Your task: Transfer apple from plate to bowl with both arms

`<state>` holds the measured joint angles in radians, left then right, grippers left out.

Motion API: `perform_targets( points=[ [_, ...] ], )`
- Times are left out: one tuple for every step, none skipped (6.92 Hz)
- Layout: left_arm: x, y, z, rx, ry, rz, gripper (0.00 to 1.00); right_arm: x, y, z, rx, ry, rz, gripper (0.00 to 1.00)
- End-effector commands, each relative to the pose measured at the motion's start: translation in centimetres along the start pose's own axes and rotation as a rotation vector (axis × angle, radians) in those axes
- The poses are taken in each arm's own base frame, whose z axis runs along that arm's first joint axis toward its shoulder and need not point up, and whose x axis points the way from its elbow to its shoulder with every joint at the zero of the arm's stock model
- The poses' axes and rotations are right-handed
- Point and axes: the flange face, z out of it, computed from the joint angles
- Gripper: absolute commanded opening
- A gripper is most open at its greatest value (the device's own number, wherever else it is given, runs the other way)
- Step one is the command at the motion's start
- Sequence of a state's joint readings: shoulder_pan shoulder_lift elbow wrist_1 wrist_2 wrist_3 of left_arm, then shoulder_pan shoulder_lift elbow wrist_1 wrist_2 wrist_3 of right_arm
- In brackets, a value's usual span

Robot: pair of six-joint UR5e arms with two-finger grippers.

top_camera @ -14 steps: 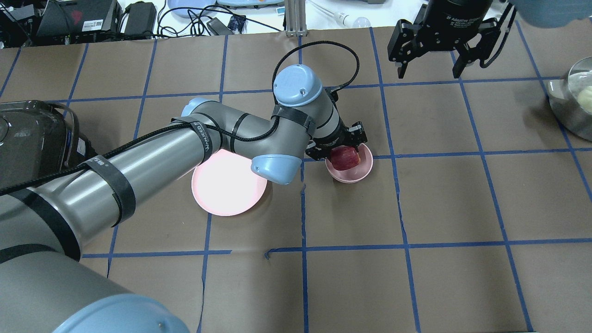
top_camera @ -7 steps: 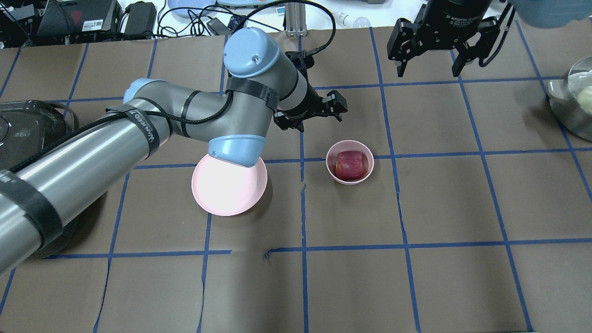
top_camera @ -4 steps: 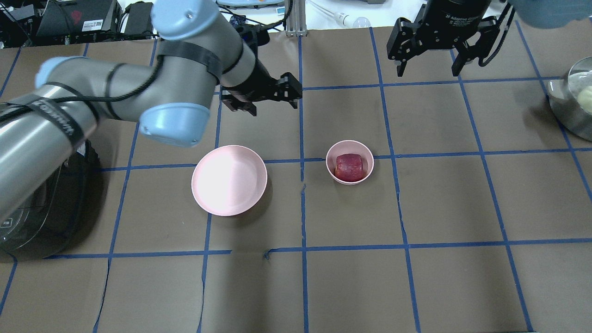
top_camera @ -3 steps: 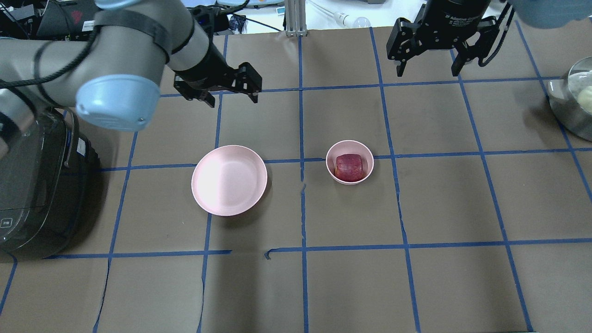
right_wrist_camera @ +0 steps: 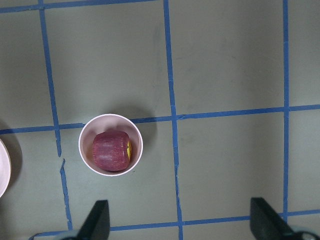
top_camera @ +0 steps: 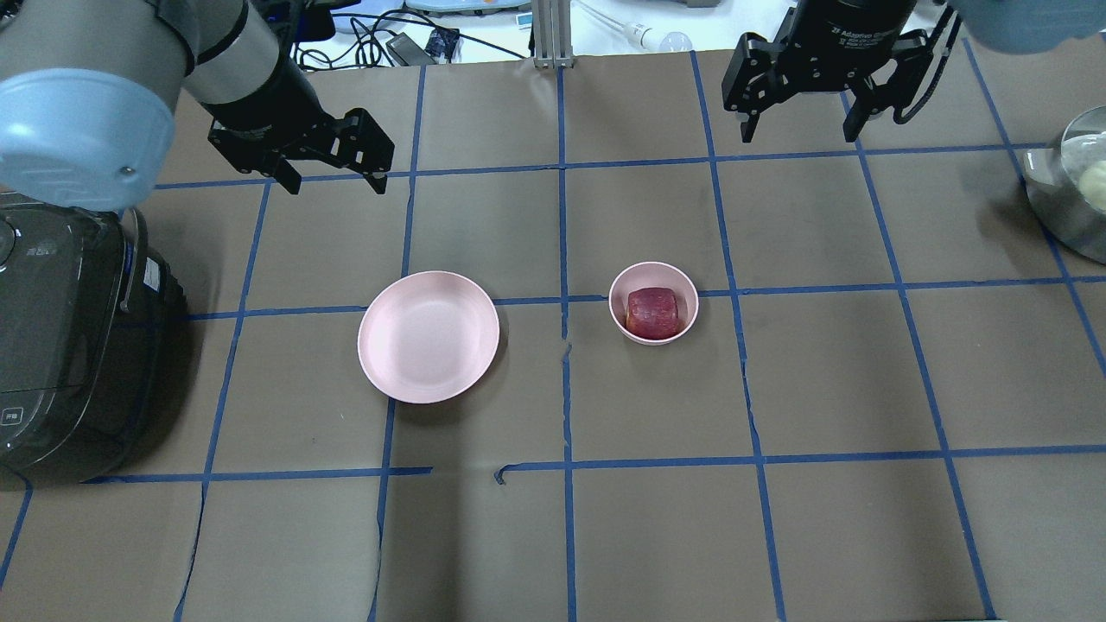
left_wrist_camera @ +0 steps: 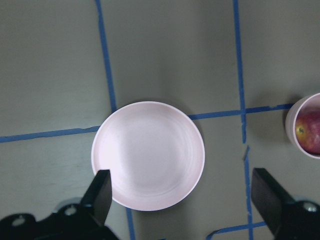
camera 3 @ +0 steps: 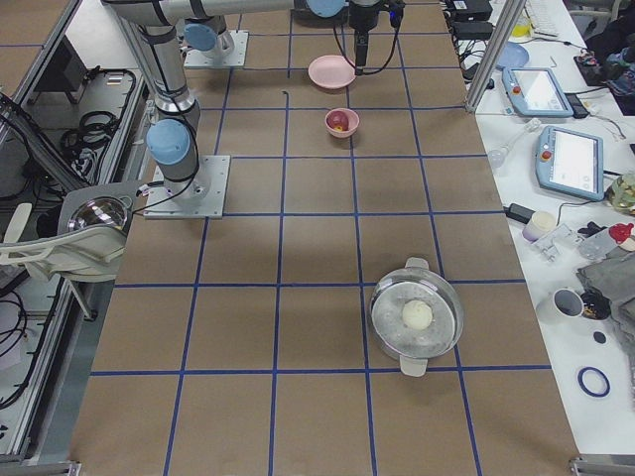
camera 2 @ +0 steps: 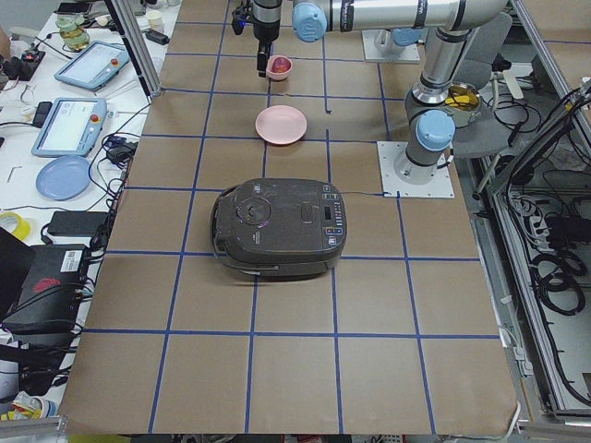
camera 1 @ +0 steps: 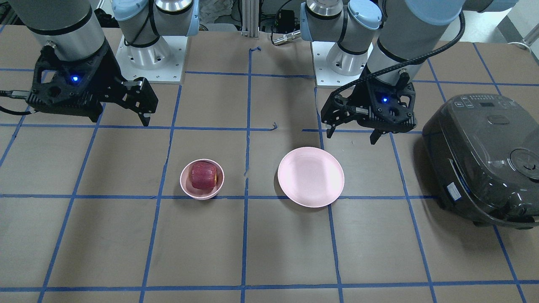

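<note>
The dark red apple (top_camera: 652, 312) lies in the small pink bowl (top_camera: 615, 302), right of the table's middle; the front view shows both the apple (camera 1: 204, 175) and the bowl (camera 1: 202, 196). The wide pink plate (top_camera: 429, 337) is bare, left of the bowl. My left gripper (top_camera: 335, 184) is open and empty, held high behind the plate. My right gripper (top_camera: 797, 136) is open and empty, high behind the bowl. The left wrist view looks down on the plate (left_wrist_camera: 148, 155). The right wrist view looks down on the apple (right_wrist_camera: 111, 151).
A black rice cooker (top_camera: 69, 345) stands at the table's left edge, close to my left arm. A metal pot (top_camera: 1071, 199) with a pale round item inside sits at the far right. Blue tape lines grid the brown table cover.
My left gripper has let go of the apple in the bowl, risen, and swung left and back past the plate. The right arm has not moved.
</note>
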<state>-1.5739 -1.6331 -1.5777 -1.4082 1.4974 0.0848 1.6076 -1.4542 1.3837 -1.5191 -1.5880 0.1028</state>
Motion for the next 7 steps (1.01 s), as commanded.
perform_targets(
  points=[
    [-1.17,-0.14,-1.69,-0.028,-0.005,-0.016,1.0,-0.01,-0.02,-0.03,0.003,-0.001,0.0,1.0],
    [-1.07,0.0,-1.48,-0.032,-0.003,-0.015,1.0,-0.01,-0.02,-0.03,0.003,-0.001,0.0,1.0],
    [-1.27,-0.15,-1.79,-0.024,-0.001,-0.019,1.0,-0.01,-0.04,-0.04,0.004,-0.001,0.0,1.0],
    [-1.04,0.06,-1.49,-0.032,0.0,-0.015,1.0,-0.03,-0.09,0.04,0.002,-0.002,0.0,1.0],
    [-1.14,0.04,-1.43,-0.031,0.006,-0.018,1.0,-0.11,-0.06,0.04,0.002,-0.002,-0.002,1.0],
    [-0.92,0.04,-1.34,-0.033,0.005,-0.014,1.0,-0.11,-0.07,-0.04,0.004,-0.002,-0.002,1.0],
    [-0.91,0.08,-1.42,-0.032,0.005,-0.014,1.0,-0.12,-0.12,0.05,0.002,-0.002,-0.002,1.0]
  ],
)
